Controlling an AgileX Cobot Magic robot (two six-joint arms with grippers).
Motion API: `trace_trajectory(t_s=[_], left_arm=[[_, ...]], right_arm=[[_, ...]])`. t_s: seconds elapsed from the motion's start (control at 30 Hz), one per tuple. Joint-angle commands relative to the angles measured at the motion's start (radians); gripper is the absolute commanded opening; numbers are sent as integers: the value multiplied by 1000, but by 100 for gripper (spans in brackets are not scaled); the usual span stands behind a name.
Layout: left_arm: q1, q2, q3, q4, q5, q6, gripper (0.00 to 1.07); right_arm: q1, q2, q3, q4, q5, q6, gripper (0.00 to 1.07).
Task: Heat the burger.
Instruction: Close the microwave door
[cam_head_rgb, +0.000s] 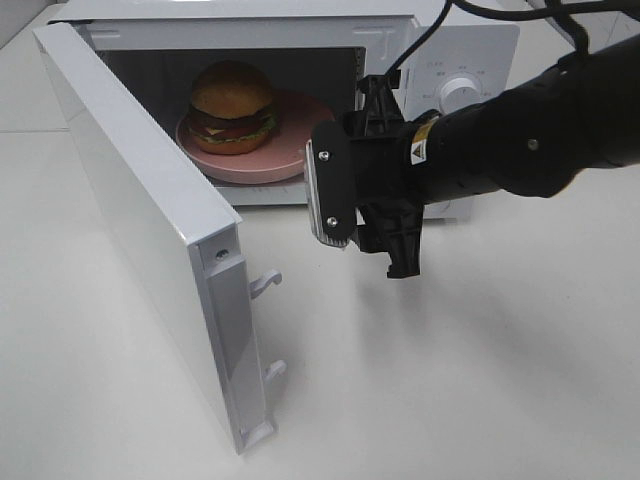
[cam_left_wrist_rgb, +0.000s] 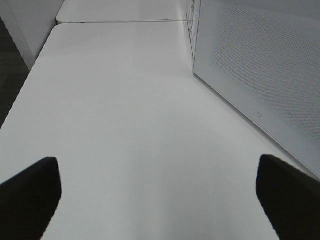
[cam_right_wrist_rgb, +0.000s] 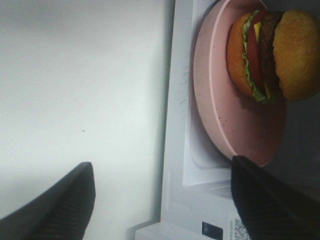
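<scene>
burger (cam_head_rgb: 233, 105) — on pink plate (cam_head_rgb: 292, 165) inside microwave (cam_head_rgb: 470, 55), upright, door (cam_head_rgb: 140, 230) swung wide | right gripper (cam_right_wrist_rgb: 161, 170) — just outside the opening, facing plate and burger, jaws spread, nothing between them | left gripper (cam_left_wrist_rgb: 157, 170) over table (cam_left_wrist_rgb: 125, 100), jaws spread wide, holding nothing

The burger (cam_head_rgb: 232, 105) has a glossy, smooth bun, and the pink plate (cam_head_rgb: 290, 160) under it looks like matt plastic with small dark speckles. The microwave (cam_head_rgb: 470, 50) has a smooth white casing with a light sheen. Its door (cam_left_wrist_rgb: 260, 65) carries a fine dotted texture. The bench (cam_head_rgb: 450, 380) is white, smooth and matt. The right hand (cam_head_rgb: 332, 190) is matt black plastic, with one bare metal plate.
</scene>
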Motion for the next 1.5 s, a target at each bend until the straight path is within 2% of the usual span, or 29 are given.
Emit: trace_trajectory(t_s=[0.03, 0.23, 0.57, 0.93, 1.17, 1.5], left_arm=[[0, -13, -1, -7, -3, 2, 98], [0, -13, -1, -7, -3, 2, 98], [0, -13, -1, -7, -3, 2, 98], [0, -13, -1, -7, -3, 2, 98], [0, -13, -1, -7, -3, 2, 98], [0, -13, -1, -7, -3, 2, 98]], right_arm=[[1, -57, 48, 1, -14, 43, 70], [1, -161, 122, 4, -11, 140, 70], [1, -287, 182, 4, 42, 312, 70], [-2, -396, 180, 4, 308, 673, 70], [-3, -422, 179, 4, 440, 802, 70], [-129, -456, 179, 29, 591, 1078, 70]])
